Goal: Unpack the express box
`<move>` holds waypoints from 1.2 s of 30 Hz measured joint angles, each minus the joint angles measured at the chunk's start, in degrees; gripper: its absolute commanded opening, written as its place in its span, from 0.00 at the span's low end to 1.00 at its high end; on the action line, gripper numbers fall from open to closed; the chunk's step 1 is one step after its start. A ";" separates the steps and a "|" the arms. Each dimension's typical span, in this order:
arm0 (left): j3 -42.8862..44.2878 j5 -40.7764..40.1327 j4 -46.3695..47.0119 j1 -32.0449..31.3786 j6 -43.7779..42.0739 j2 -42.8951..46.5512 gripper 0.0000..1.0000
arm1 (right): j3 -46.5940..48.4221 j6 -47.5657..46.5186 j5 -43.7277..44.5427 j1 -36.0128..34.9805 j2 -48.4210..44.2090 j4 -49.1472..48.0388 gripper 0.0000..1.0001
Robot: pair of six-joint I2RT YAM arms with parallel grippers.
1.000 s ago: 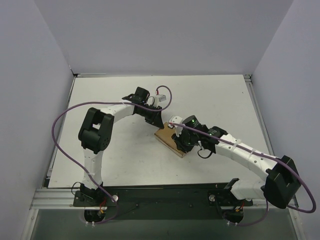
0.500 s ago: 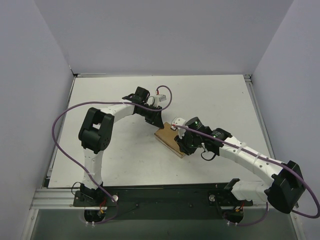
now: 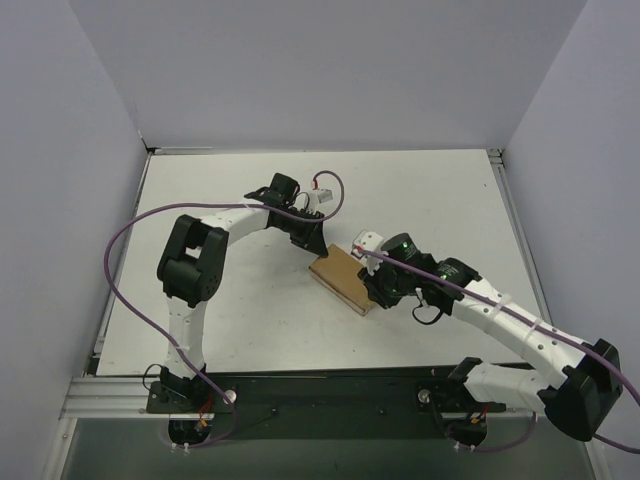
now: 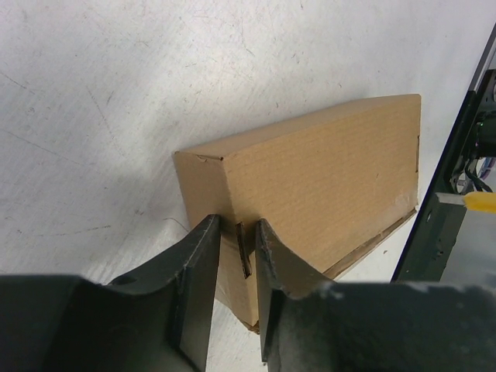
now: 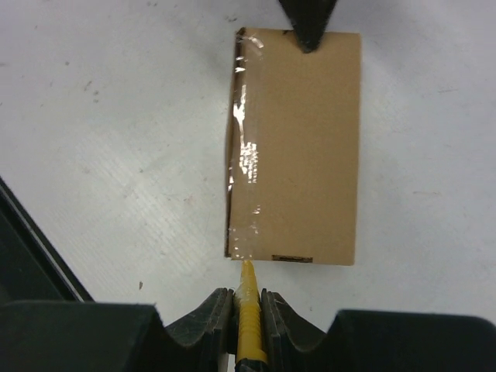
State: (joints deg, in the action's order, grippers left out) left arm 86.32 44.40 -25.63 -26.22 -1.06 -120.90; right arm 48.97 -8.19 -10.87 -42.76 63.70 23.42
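Note:
The express box (image 3: 338,277) is a plain brown cardboard box lying flat in the middle of the table. It also shows in the left wrist view (image 4: 325,178) and the right wrist view (image 5: 306,147). Clear tape (image 5: 244,155) runs along its left edge. My left gripper (image 3: 315,247) is at the box's far end, its jaws (image 4: 237,229) nearly closed on a cardboard edge there. My right gripper (image 3: 375,293) is shut on a yellow utility knife (image 5: 249,325). The knife's tip is held above the box's near left corner, at the taped seam.
The white table (image 3: 230,310) is walled on three sides by grey panels. Its dark front rail (image 5: 31,248) lies along the near edge. Purple cables (image 3: 120,250) loop off both arms. My right arm's dark body (image 4: 449,225) stands just past the box.
My right gripper has moved slightly up and to the right with the knife. The box and my left gripper have not moved.

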 measured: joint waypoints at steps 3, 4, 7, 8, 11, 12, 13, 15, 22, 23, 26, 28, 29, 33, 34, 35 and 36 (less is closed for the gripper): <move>0.07 0.39 0.04 0.00 -0.02 0.00 0.42 | 2.45 0.39 0.81 3.19 -0.35 1.31 0.00; 0.07 0.55 0.15 0.07 0.04 0.00 0.43 | 3.30 0.44 1.33 4.37 -0.35 1.31 0.00; -0.42 0.98 1.25 0.44 0.81 0.28 0.45 | 4.68 0.57 3.23 7.76 -0.35 0.87 0.00; -1.01 1.07 1.90 0.68 1.07 0.74 0.46 | 4.70 0.61 3.67 8.76 -0.33 0.72 0.00; -3.52 1.22 2.97 1.73 1.97 4.35 0.46 | 4.70 0.66 5.01 11.37 0.28 0.13 0.00; -4.46 1.25 3.37 2.14 1.86 6.25 0.46 | 4.70 0.70 5.42 12.28 0.70 -0.28 0.00; -5.53 1.27 3.91 2.51 1.46 8.52 0.47 | 4.72 0.72 5.70 12.96 1.11 -0.63 0.00; -8.63 1.33 5.86 3.10 -0.76 14.14 0.49 | 5.01 0.87 6.56 14.97 2.54 -1.51 0.00; -20.72 0.83 11.72 -0.83 -12.87 30.73 0.52 | 8.94 1.51 7.15 19.82 6.69 -3.48 0.00; -20.59 0.57 12.17 -1.62 -13.90 30.56 0.52 | 9.53 1.73 7.15 20.09 6.80 -3.54 0.00; -18.18 -0.04 12.11 -4.52 -17.92 27.06 0.52 | 11.02 2.75 7.02 21.44 6.82 -3.78 0.00; -15.21 -0.02 11.54 -5.97 -20.59 23.34 0.51 | 11.93 3.67 6.97 23.28 6.78 -3.91 0.00; -13.35 0.39 11.21 -6.47 -22.27 21.14 0.51 | 12.35 4.00 7.06 24.33 6.69 -3.87 0.00; -3.17 3.50 6.01 -7.43 -30.10 12.52 0.49 | 13.35 4.98 7.15 28.06 5.27 -3.19 0.00; -1.27 4.07 4.66 -7.54 -31.58 10.21 0.47 | 13.38 5.11 7.19 28.89 4.55 -2.84 0.00; 1.64 5.11 2.23 -7.63 -33.38 7.89 0.46 | 13.38 5.20 7.23 29.83 3.74 -2.38 0.00; 3.93 6.01 0.61 -7.74 -34.71 5.90 0.44 | 13.38 5.27 7.26 30.67 2.93 -1.92 0.00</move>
State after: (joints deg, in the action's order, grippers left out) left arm 90.26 50.41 -25.02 -33.95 -35.77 -115.00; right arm 62.35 -2.92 -3.62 -12.10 66.63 21.50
